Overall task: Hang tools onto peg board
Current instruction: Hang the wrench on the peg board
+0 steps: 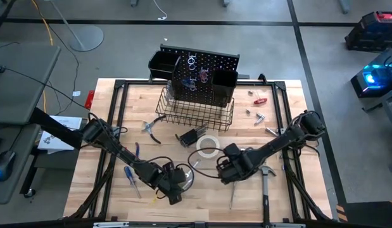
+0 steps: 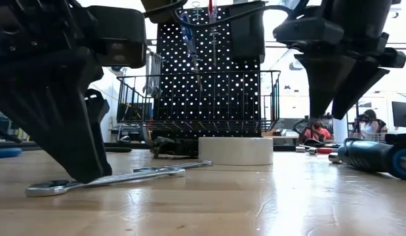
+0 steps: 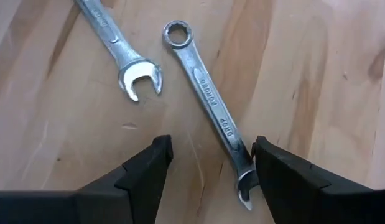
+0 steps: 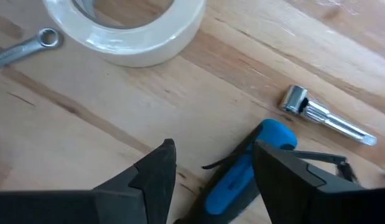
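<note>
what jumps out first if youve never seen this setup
Two dark arms reach low over the front of the wooden table. The left gripper, fingers open, sits just above two silver wrenches lying flat, and the right gripper, also open, hangs over a blue-handled tool beside the white tape roll. Behind them stands the black peg board with its wire basket.

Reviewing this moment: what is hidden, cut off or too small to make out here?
- Left wrist view: the wrench has its open end partly behind the right-hand finger.
- Right wrist view: the blue-handled tool is cut off by the bottom edge and a finger.
- High view: items hanging on the peg board are too small to identify.
</note>
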{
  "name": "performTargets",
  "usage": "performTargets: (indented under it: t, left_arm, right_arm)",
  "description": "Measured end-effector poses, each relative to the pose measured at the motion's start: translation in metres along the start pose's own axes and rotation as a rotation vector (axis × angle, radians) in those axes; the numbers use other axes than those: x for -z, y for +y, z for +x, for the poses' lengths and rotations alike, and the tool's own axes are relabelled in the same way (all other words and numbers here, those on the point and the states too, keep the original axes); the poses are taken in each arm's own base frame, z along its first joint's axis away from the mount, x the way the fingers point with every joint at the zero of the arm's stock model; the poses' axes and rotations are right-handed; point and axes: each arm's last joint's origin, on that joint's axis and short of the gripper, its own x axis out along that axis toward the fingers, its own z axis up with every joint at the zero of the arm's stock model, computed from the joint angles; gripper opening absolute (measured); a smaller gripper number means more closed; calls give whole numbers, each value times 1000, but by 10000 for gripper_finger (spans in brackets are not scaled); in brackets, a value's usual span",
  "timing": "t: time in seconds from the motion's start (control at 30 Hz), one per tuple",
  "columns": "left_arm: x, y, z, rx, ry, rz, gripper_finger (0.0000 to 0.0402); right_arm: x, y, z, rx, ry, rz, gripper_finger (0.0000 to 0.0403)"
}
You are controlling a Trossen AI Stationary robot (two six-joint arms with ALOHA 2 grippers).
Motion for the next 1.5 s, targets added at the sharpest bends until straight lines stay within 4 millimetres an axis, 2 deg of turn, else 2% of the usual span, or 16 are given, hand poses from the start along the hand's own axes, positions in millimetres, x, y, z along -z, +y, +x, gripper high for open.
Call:
performTargets:
  t: [0.13,0.23,0.43,0.63,0.8,0.9,1.03,1.13,1.23,1.5]
  left_arm:
    - [5,-5,6,-79,39,80,207]
    - [16,-7,7,-154,72,157,170]
    - [29,-16,4,-192,18,275,103]
    - [46,-22,-3,-213,39,255,69]
    - [62,-20,-12,-274,104,226,14]
    - [68,-16,-25,-321,155,176,8]
    - [65,-11,-48,-288,201,83,1]
    - [59,-6,-69,-282,169,61,2]
    - [44,-5,-93,-255,58,39,2]
    - [26,11,-135,-236,-55,21,1]
  right_arm:
    - [0,-2,0,24,2,-8,200]
    - [0,-4,0,44,5,-15,200]
    - [0,-4,-1,38,13,3,200]
    - [-6,5,-13,-15,-38,33,200]
    - [-17,15,-30,-75,-102,60,200]
    - [-22,20,-41,-113,-157,78,200]
    - [-31,27,-58,-167,-230,70,200]
    - [-36,30,-68,-190,-292,74,200]
    - [-42,34,-80,-222,-350,60,200]
    - [-56,43,-100,-297,-429,2,200]
